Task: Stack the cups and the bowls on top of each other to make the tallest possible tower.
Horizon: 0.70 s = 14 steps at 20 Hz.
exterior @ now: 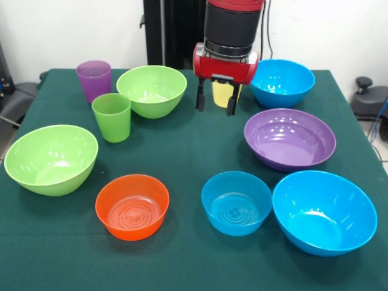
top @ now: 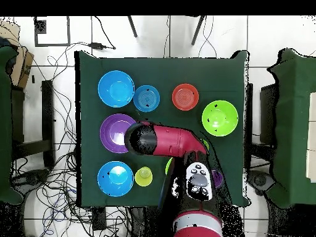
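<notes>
Gripper [exterior: 214, 101] is held above the table's middle, fingers apart, short of the yellow cup [exterior: 222, 94], not clamped. Purple cup [exterior: 94, 79], green cup [exterior: 112, 116] and all seven bowls are seen standing singly. No tower is started; all stacking is left.

End effector [exterior: 215, 97] is above the table's [exterior: 182, 151] middle, short of the yellow cup; fingers apart.
</notes>
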Tool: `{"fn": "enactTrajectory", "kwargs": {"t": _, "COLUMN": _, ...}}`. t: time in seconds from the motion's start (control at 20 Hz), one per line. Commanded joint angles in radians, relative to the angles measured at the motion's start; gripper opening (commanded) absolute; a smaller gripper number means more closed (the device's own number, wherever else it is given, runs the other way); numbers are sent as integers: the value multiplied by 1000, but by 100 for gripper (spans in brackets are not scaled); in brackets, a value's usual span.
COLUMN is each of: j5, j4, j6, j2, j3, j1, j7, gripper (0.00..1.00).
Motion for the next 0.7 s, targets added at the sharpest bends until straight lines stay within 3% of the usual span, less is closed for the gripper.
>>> {"fn": "enactTrajectory", "kwargs": {"t": 0.05, "j5": 119, "j4": -99, "j6": 140, "j2": 33, "j3": -28, "j1": 37, "j7": 277, "gripper": 100}}
{"fn": "enactTrajectory", "kwargs": {"t": 0.45, "j5": 157, "j4": -142, "j6": 53, "j2": 143, "j3": -47, "j1": 28, "j7": 335, "gripper": 100}}
{"fn": "enactTrajectory", "kwargs": {"t": 0.7, "j5": 190, "j4": -194, "j6": 59, "j2": 223, "j3": -56, "j1": 15, "j7": 361, "gripper": 100}}
